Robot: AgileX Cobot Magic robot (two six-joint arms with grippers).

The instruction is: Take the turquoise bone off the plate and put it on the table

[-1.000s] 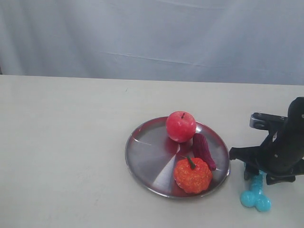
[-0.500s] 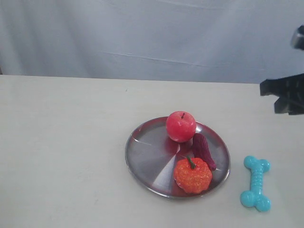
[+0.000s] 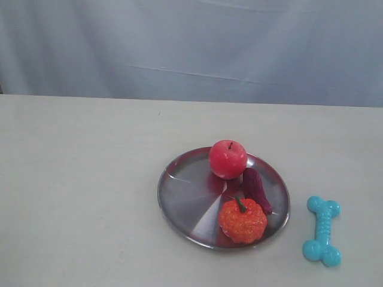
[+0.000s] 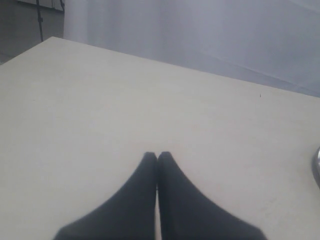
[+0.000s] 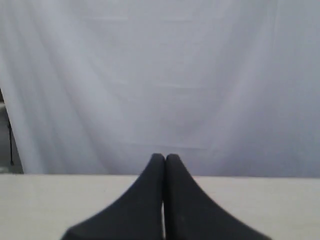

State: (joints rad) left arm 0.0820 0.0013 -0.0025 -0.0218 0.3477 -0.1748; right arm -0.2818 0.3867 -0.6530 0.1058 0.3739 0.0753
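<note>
The turquoise bone [image 3: 322, 231] lies flat on the off-white table [image 3: 78, 191], just right of the silver plate [image 3: 185, 200] and apart from its rim. Neither arm shows in the exterior view. My left gripper [image 4: 157, 156] is shut with nothing between its black fingers, over bare tabletop; a sliver of the plate [image 4: 317, 169] shows at that view's edge. My right gripper [image 5: 165, 157] is also shut and empty, aimed at the white curtain above the table's far edge. The bone is out of both wrist views.
On the plate sit a red apple [image 3: 227, 159], an orange pumpkin [image 3: 242, 220] and a dark purple vegetable [image 3: 256, 189]. A white curtain [image 3: 191, 48] hangs behind the table.
The right arm, which stood over the bone on the table a second ago, rose and withdrew to the right, leaving the exterior view. The bone stays where it was let go.
</note>
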